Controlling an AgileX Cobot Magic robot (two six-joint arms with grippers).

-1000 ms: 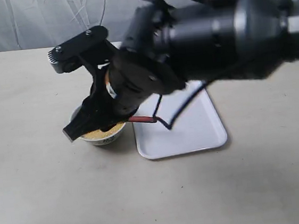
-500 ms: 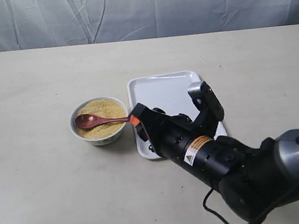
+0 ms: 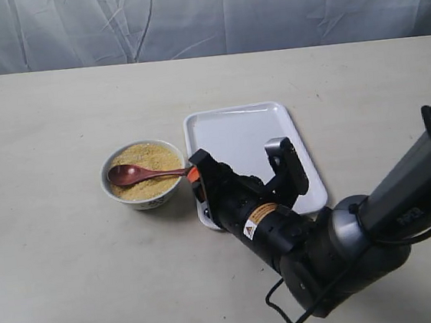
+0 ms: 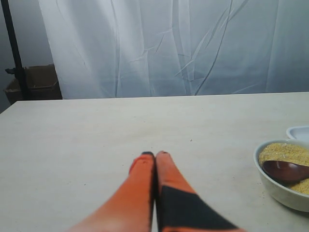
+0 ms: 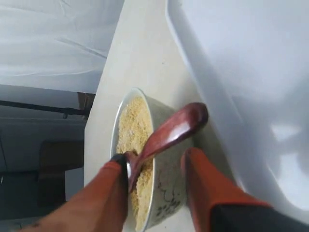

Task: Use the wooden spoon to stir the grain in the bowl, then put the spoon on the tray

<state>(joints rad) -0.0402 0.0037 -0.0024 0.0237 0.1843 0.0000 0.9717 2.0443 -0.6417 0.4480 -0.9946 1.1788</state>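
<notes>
The white bowl (image 3: 152, 202) holds yellow-tan grain (image 3: 152, 156). The dark wooden spoon (image 3: 143, 174) lies in it, handle sticking out over the rim toward the tray (image 3: 243, 131). My right gripper (image 3: 195, 175) is at the handle's end. In the right wrist view this gripper (image 5: 154, 157) is open: the spoon (image 5: 169, 130) touches one finger and the other stands apart beside the bowl (image 5: 166, 193). My left gripper (image 4: 154, 154) is shut on nothing, hovering over bare table well away from the bowl (image 4: 280, 191). It is out of the exterior view.
The right arm's body (image 3: 317, 251) lies low across the table in front of the tray's near edge. A pale curtain (image 3: 200, 13) hangs behind the table. A cardboard box (image 4: 41, 82) and a dark pole (image 4: 12, 48) stand beyond the table's far corner.
Two seconds ago the right arm loomed over the bowl, at the spoon. It now sits low in front of the tray. The spoon rests in the grain, barely moved over the last half second.
</notes>
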